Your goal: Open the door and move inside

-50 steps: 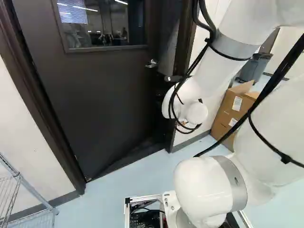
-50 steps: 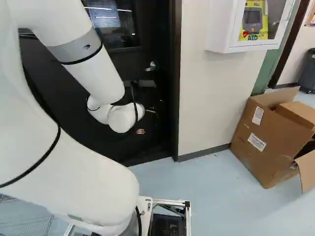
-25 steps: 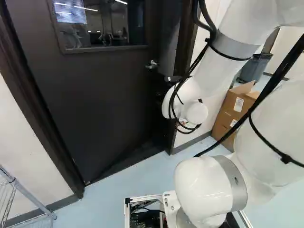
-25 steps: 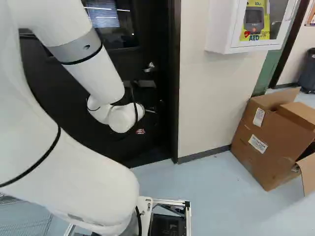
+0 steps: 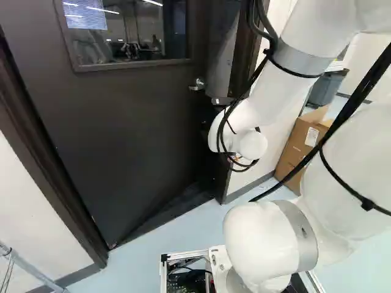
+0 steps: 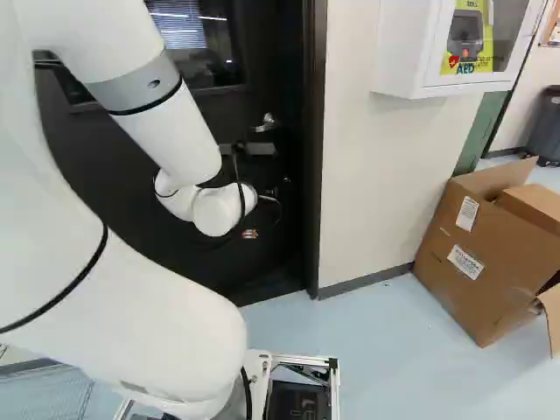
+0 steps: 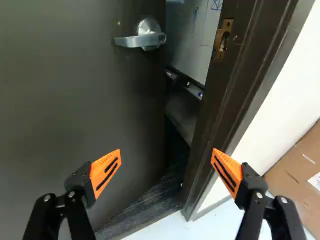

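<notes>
Plainly, the door (image 5: 128,134) stood ajar, straight ahead of the base, and its lever handle (image 7: 137,41) was on the panel near the free edge. Past that edge the wrist view showed a narrow opening (image 7: 172,145), with a pale surface (image 7: 192,47) beyond it and the dark door frame (image 7: 222,100) on the far side, a metal strike plate (image 7: 227,25) set into it. The gripper (image 6: 250,234) was spread wide, its orange pads (image 7: 106,172) well apart, one with the door panel behind it and the other with the frame behind it. The handle lay farther ahead than the fingertips, clear of both. A ribbed dark strip (image 7: 145,205) ran along the foot of the doorway, where the pale floor (image 6: 385,341) ended. At the right of the right base view, an open cardboard box (image 6: 455,271) sat on the floor by the wall, below a white wall cabinet (image 6: 407,48), with a dark bin (image 6: 547,131) behind. A wire rack (image 5: 29,267) stood at the lower left of the left base view.
</notes>
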